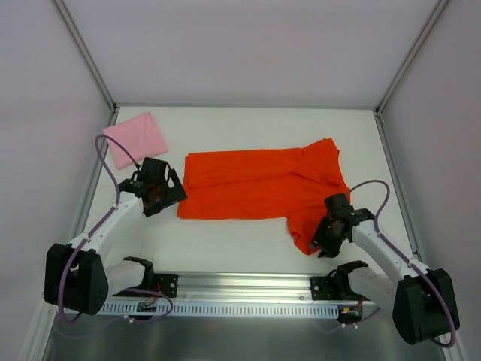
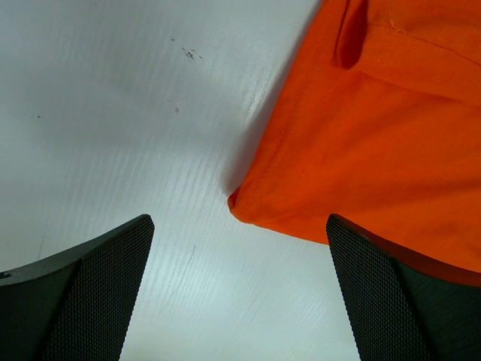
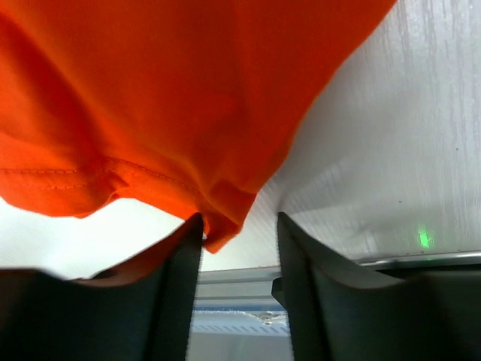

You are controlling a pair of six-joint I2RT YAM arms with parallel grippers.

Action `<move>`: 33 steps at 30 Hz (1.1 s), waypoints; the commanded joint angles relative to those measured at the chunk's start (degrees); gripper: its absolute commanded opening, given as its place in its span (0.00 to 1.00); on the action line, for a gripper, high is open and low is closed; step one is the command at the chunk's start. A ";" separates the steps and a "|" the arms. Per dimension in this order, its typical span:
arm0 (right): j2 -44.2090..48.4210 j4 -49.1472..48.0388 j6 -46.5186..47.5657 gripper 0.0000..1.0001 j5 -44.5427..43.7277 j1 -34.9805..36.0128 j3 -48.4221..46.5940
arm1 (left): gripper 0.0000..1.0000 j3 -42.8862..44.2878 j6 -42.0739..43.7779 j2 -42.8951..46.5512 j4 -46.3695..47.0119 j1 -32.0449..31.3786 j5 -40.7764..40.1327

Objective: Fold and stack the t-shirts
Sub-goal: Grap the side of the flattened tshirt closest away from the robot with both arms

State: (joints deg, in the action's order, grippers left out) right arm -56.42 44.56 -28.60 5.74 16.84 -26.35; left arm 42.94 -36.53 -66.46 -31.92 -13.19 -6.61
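Right gripper (image 3: 239, 219) at orange shirt (image 3: 150, 98); white table (image 1: 248, 128), walls (image 1: 225, 45).

The orange-red t-shirt (image 1: 255, 184) was plain and bright all over, its hem stitched in matching orange thread. The pink t-shirt (image 1: 137, 138) was a plain, light shade. The worktop (image 1: 248, 124) was white, with a faint streaky grain and a few dark specks in the left wrist view, and a small green glow (image 3: 425, 239) in the right wrist view. The left jaws and right jaws were black, the left pair's pads finely meshed. The arms (image 1: 113, 218) were white with black joints, their cables (image 1: 368, 182) mauve.
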 commanded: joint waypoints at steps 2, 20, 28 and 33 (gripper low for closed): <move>-2.20 -2.10 -1.90 0.40 -1.87 1.26 -0.72 | 0.99 -0.05 -0.47 -0.87 0.54 -0.61 -1.47; -3.61 8.59 1.70 0.01 -2.65 5.31 -6.96 | 0.95 -0.40 -1.26 -7.72 5.90 -0.61 1.86; -0.53 11.96 1.18 0.01 -3.10 5.31 -3.89 | 0.93 -0.66 -1.26 -9.30 7.14 -0.61 2.39; -1.14 12.40 2.14 0.01 -3.45 5.31 -4.50 | 0.89 -1.10 -1.70 -10.01 7.92 -0.61 2.04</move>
State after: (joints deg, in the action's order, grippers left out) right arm -57.71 53.60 -27.29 3.18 21.76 -30.57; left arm 42.76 -36.93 -76.16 -25.23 -13.19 -4.60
